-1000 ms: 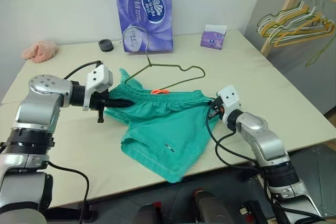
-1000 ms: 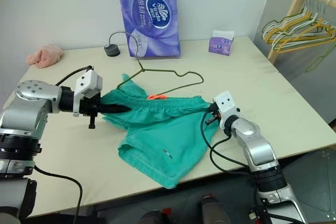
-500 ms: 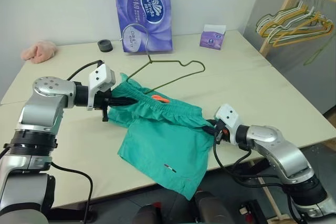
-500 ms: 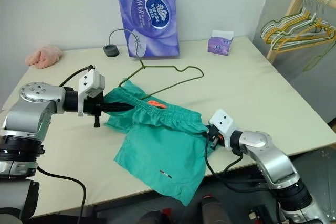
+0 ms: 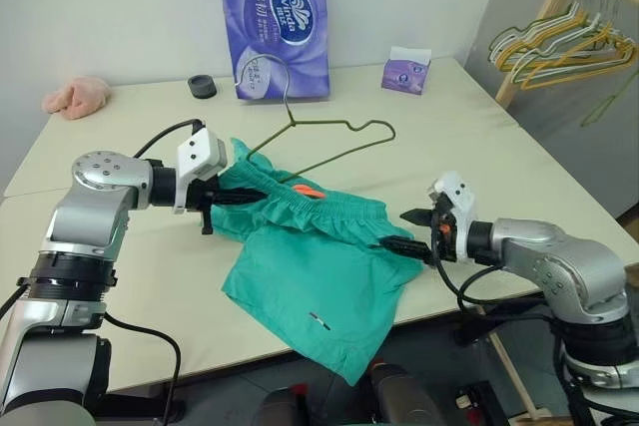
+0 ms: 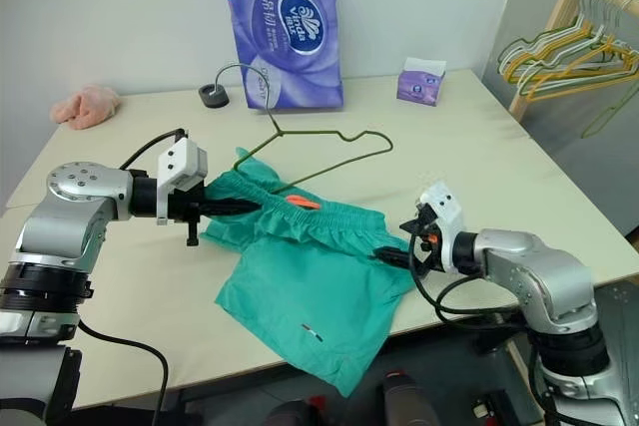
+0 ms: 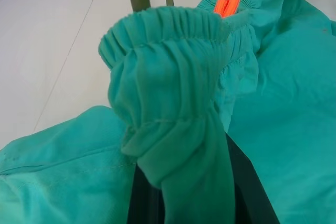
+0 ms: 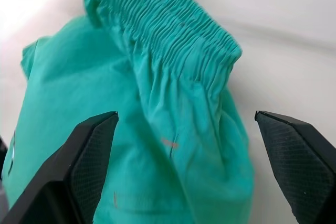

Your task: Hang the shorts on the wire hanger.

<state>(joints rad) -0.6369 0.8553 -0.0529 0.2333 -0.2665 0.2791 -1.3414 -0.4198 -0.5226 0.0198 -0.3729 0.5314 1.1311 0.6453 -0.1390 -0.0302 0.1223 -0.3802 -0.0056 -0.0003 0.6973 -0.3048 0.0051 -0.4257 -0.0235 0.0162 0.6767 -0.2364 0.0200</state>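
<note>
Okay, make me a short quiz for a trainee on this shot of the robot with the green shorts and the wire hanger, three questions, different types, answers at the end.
1. True or false: the right gripper is clamped on the shorts.
2. Which holds the gathered waistband?
A. the left gripper
B. the right gripper
C. neither
3. Fill in: the wire hanger lies on the table, its lower part under the ____.

Key
1. False: its fingers stand wide apart beside the waistband end.
2. A: the left gripper is shut on the bunched waistband.
3. shorts
</note>
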